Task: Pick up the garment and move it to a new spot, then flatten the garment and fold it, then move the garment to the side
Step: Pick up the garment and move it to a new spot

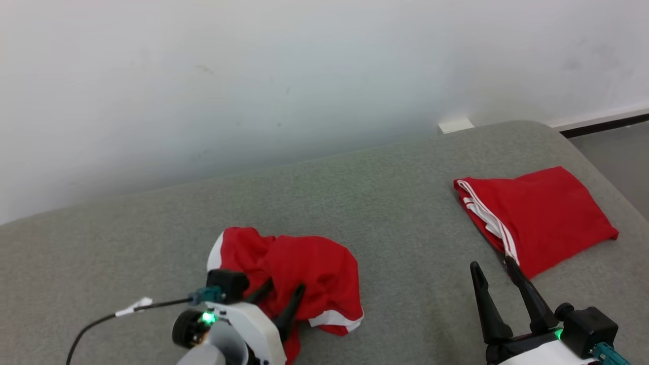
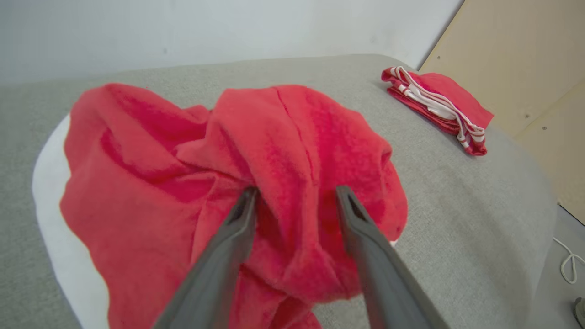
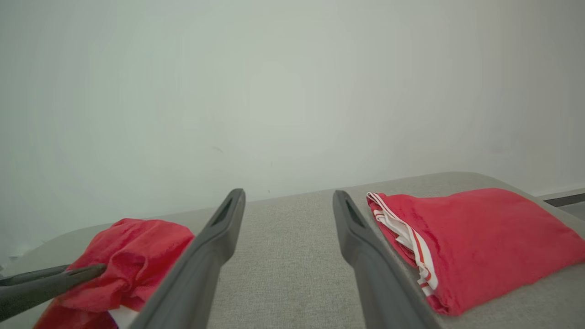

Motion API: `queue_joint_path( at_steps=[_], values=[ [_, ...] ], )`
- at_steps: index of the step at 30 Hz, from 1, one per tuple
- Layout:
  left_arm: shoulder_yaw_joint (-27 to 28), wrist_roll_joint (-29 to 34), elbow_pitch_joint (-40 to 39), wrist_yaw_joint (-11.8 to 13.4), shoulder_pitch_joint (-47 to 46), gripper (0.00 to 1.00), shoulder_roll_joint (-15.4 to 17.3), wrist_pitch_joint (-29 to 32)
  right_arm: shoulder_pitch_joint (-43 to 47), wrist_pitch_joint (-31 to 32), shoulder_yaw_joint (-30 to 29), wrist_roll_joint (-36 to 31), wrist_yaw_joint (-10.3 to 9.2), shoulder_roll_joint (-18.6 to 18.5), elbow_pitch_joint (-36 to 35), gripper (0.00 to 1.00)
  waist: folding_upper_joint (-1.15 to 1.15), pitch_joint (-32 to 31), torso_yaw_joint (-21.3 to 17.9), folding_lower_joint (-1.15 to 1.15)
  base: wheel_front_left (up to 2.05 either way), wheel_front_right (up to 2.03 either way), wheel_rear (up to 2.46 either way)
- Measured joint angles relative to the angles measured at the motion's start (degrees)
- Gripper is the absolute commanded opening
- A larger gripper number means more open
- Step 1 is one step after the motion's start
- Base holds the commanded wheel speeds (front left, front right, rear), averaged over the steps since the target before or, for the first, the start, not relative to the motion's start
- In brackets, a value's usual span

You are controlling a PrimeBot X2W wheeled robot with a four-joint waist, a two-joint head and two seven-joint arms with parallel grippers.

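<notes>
A crumpled red garment (image 1: 309,261) with white trim lies in a heap on the grey cushioned surface (image 1: 395,203), at the near left. My left gripper (image 1: 285,287) is right over it. In the left wrist view the left gripper (image 2: 297,191) is open, its two fingers pressed into the garment (image 2: 151,160) with a ridge of cloth between them. My right gripper (image 1: 492,263) hovers open at the near right with nothing between its fingers. Through the right gripper (image 3: 288,193) I see bare grey fabric, with the heap (image 3: 137,242) to its left.
A second red garment (image 1: 542,218) with white stripes lies folded at the far right, just beyond the right fingertips. The surface drops off to the floor (image 1: 618,147) on the right. A white wall (image 1: 253,76) stands behind. A black cable (image 1: 127,306) trails from the left wrist.
</notes>
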Motion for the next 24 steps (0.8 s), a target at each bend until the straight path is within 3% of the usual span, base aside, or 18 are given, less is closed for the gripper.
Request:
queue_joint_path(
  at_steps=[7,10,16,24],
  values=[
    [-0.3,1.1,-0.3,-0.1,-3.8,1.00,0.8,-4.9,0.1,0.0,0.0,0.1,0.00,0.1,0.1,1.00,0.00,-0.8,3.7,0.00,0.00,0.00,0.00],
    [0.3,2.1,-2.4,1.0,-4.6,1.00,2.0,-7.3,0.4,0.0,-0.1,0.1,0.00,0.3,0.0,1.00,0.00,-1.2,5.4,0.00,0.00,0.00,0.00],
    [3.0,3.1,-7.9,4.0,-2.4,1.00,5.6,-10.8,1.1,0.0,-0.3,0.1,0.00,0.3,-0.2,1.00,0.00,-1.7,8.6,0.00,0.00,0.00,0.00],
    [10.0,3.1,-17.1,9.7,8.8,1.00,11.7,-13.3,1.2,0.0,0.1,-0.2,0.00,-0.5,-0.2,1.00,0.00,-1.9,10.5,0.00,0.00,0.00,0.00]
  ],
)
